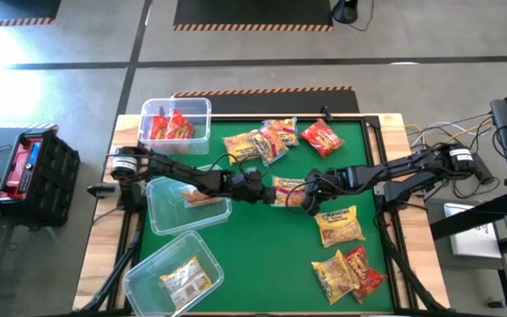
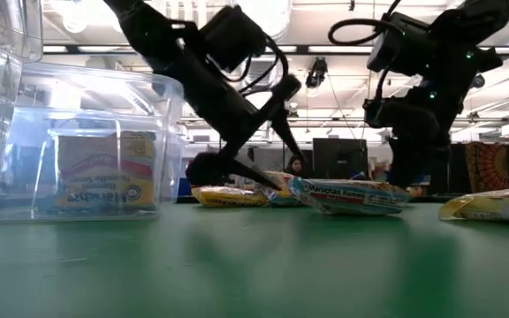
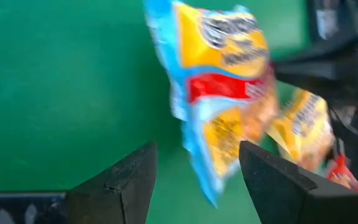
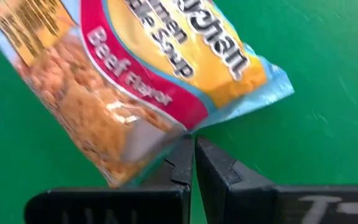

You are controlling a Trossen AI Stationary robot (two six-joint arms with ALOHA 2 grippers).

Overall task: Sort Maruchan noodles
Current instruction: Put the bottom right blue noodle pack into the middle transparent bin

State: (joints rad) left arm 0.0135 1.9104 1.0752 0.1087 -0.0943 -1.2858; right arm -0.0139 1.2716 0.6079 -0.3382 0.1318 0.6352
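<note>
Overhead, ceiling lights (image 2: 502, 49) glow beyond the green table (image 1: 262, 255).

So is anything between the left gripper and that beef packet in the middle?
Nothing visible. The left gripper is open with the beef packet just ahead on bare mat. The right gripper, shut, is at the packet's opposite edge.

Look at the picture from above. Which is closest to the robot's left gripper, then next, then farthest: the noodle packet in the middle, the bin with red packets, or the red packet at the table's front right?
From the left gripper:
1. Middle noodle packet, right beside it.
2. Bin with red packets, back left corner.
3. Front-right red packet, far across the mat.
</note>
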